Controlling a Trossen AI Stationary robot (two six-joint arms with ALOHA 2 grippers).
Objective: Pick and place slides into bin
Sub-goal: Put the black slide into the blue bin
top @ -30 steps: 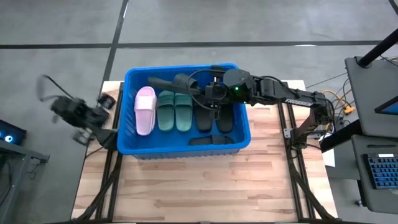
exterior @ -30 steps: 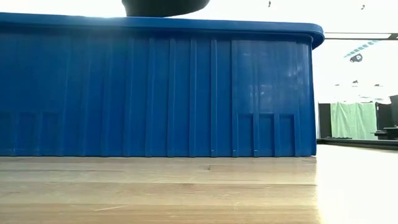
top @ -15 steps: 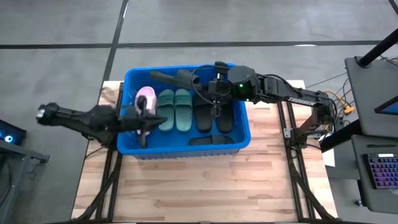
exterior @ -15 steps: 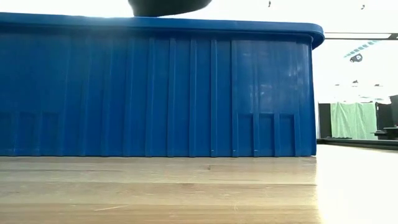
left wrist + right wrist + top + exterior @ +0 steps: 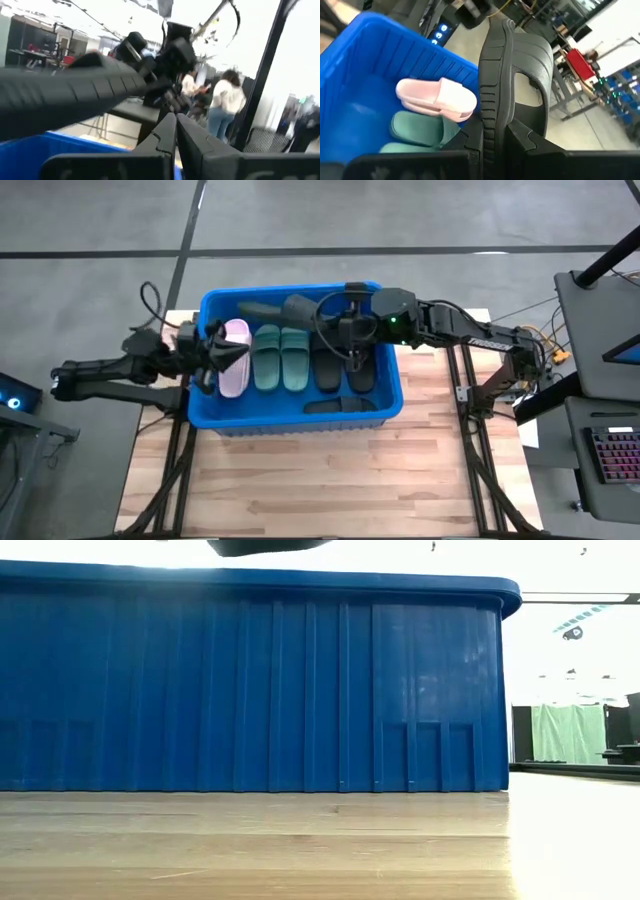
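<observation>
The blue bin (image 5: 388, 395) stands on the wooden table and fills the low view (image 5: 260, 680). Inside lie two stacked pink slides (image 5: 234, 365), two green slides (image 5: 281, 360) and three black slides (image 5: 345, 370). My right gripper (image 5: 335, 330) reaches in from the table's right and is shut on another black slide (image 5: 275, 308) over the bin's far part. That slide's edge shows at the top of the low view (image 5: 265, 545). My left gripper (image 5: 232, 352) is shut and holds nothing. It hovers over the bin's left rim, above the pink slides, pointing toward the table's right. My right gripper pinches the black slide's end (image 5: 492, 125) nearest to it between its two fingers. The fingers come roughly level from the table's right and lie along the slide. The slide is lifted clear above the bin, turned on its edge, and sticks out past the fingertips toward the table's left.
Bare wooden table (image 5: 330, 480) lies on the near side of the bin. A desk with a keyboard (image 5: 605, 465) stands at the right. People (image 5: 225, 105) stand in the room beyond the table.
My left arm has swung in from beyond the table's left edge toward the bin. Its shut gripper now points across the left rim above the pink slides. My right gripper has kept hold of the black slide above the bin.
</observation>
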